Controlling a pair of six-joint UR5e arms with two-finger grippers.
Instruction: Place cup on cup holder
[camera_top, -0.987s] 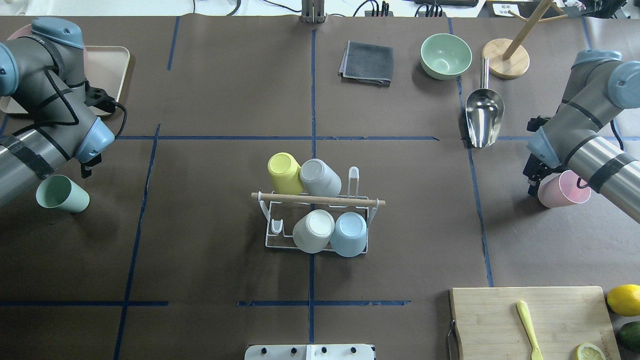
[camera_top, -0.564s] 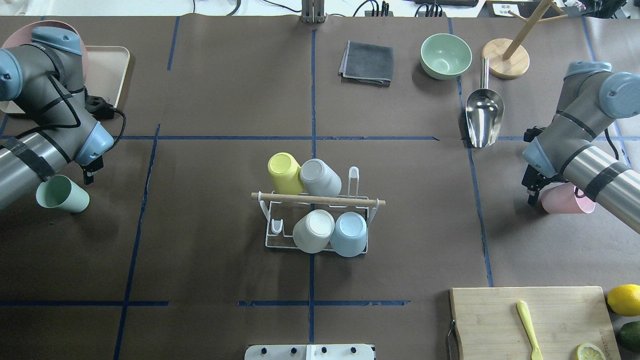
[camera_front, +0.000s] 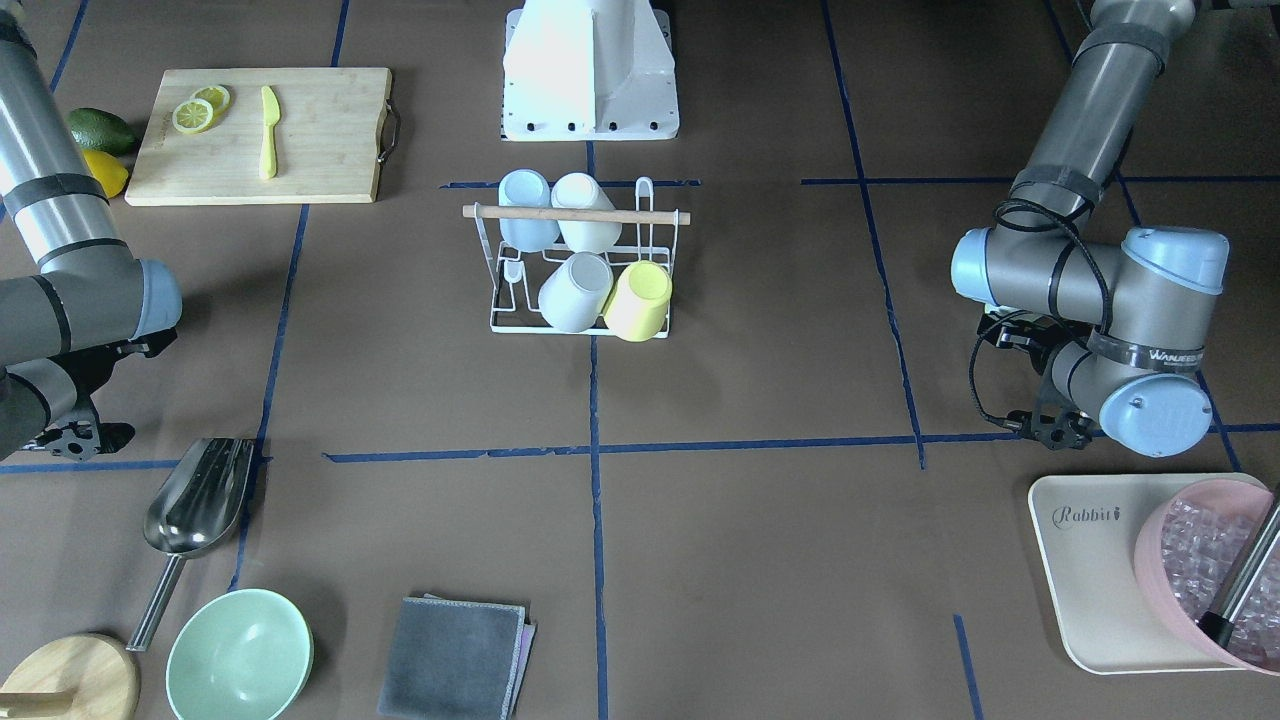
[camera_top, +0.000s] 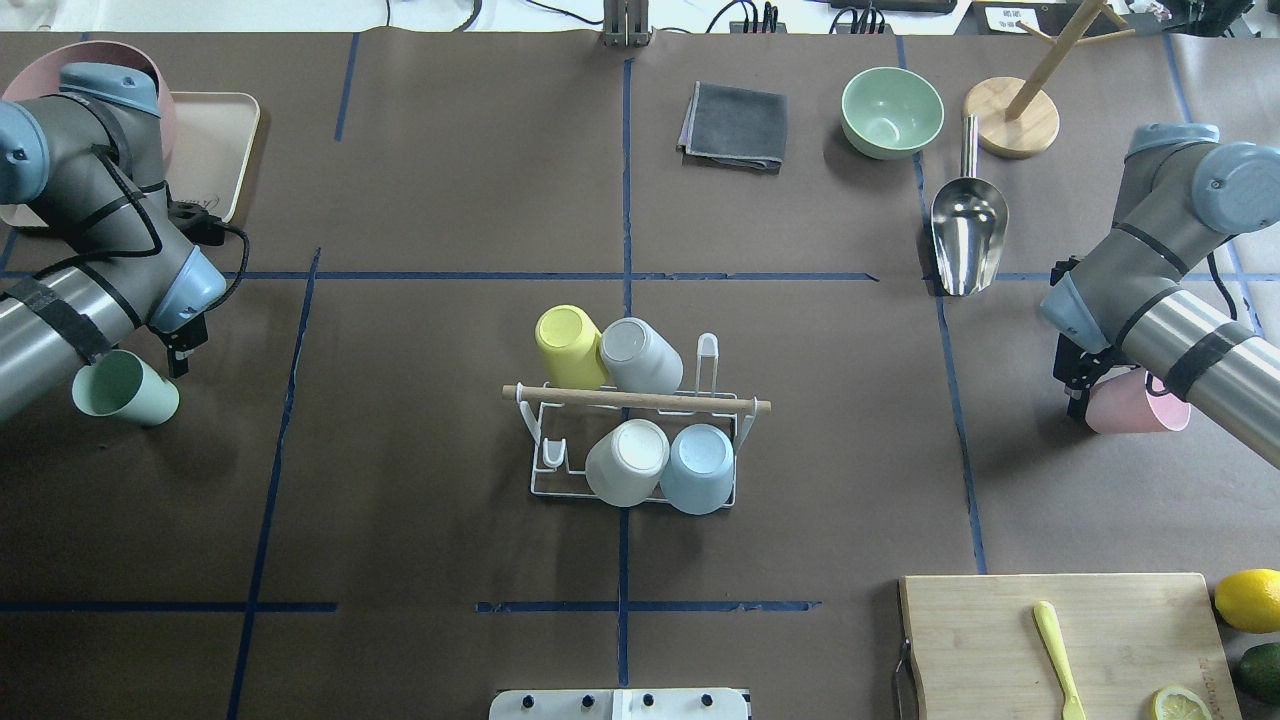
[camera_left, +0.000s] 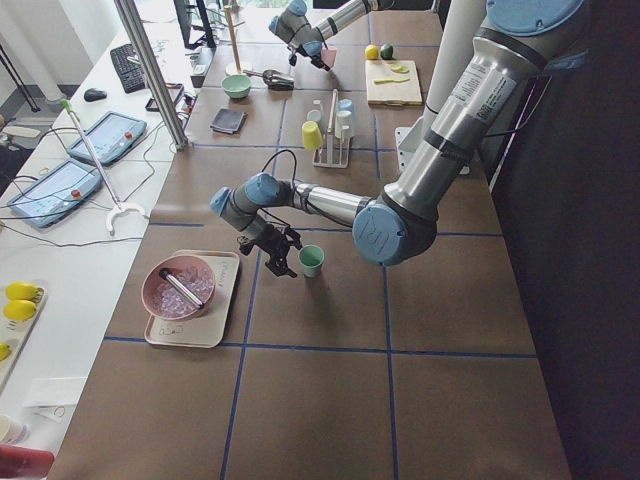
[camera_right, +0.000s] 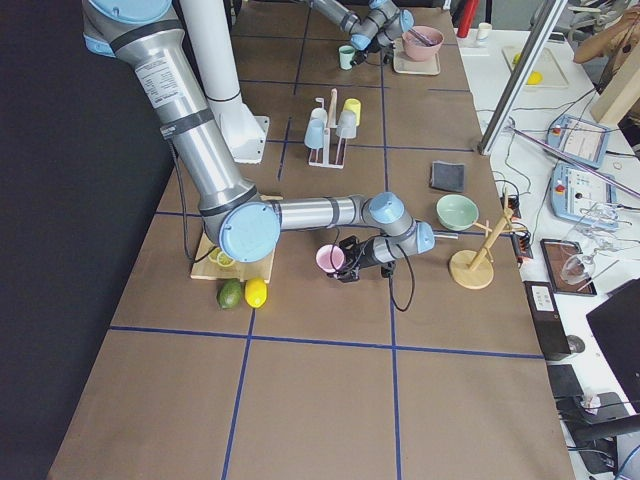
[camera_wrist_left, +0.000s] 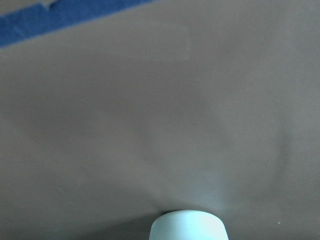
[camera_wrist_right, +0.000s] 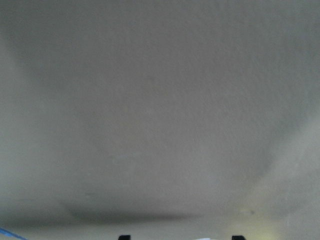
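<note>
Brown desk (camera_top: 420, 520) taped into blue squares, with a wooden chopping board (camera_top: 980, 640) at the near right corner. The cup holder (camera_top: 636, 399) stands dead centre, and its wooden rod (camera_top: 725, 403) runs left to right across the top. Four cups sit on it upside down: a yellow cup (camera_top: 568, 345) and a grey cup (camera_top: 638, 355) in the far row, a cream cup (camera_top: 626, 460) and a light blue cup (camera_top: 698, 467) in the near row. That leaves two bare prongs (camera_top: 706, 352) — one at the far right, one at the near left.

Two more cups stand on the desk well apart from the holder, both rim up. There's a green cup (camera_top: 125, 390) way out on the left and a pink cup (camera_top: 1125, 410) way out on the right.

The left tool (camera_top: 178, 355) hangs just beside the green cup, on its far right side. Its wrist view only catches the cup's rim at the bottom edge, but the fingers are spread wide.

The right tool (camera_top: 1077, 395) sits low against the pink cup's left side. Its fingertips (camera_wrist_right: 124, 237) show as two dark tips well apart in the wrist view, so it's spread — whether they touch the cup I can't tell.
</note>
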